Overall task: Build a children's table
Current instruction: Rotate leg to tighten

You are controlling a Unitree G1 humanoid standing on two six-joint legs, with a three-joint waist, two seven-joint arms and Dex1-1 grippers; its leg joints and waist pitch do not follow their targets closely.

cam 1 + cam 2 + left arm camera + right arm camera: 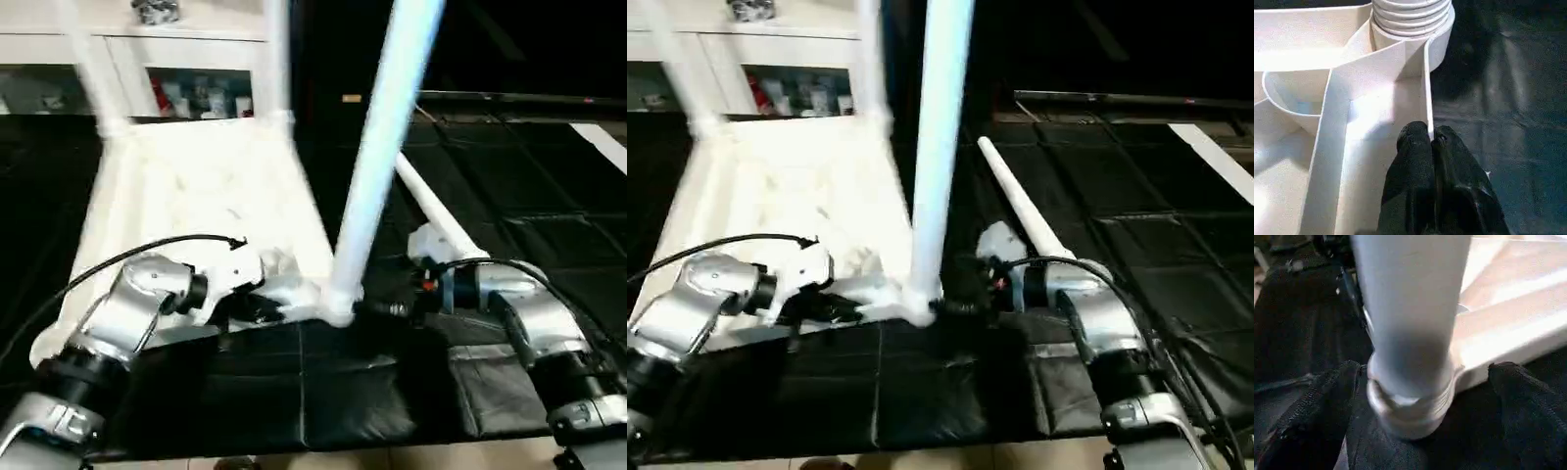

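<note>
Right wrist view: leg (pixel 1410 318) in tabletop (pixel 1508 328) socket between spread right tool (pixel 1425 421); left tool (pixel 1432 142) clenched on tabletop rim.

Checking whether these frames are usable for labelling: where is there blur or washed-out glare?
Left eye view: the upright leg is smeared by motion, and the tabletop is washed out, its ribs barely showing. Left wrist view: sharp, with the ribs and the left gripper crisp. Right wrist view: the leg base is soft and out of focus.

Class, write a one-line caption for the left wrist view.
Left gripper pinches the tabletop rim beside a leg in its corner socket.
</note>
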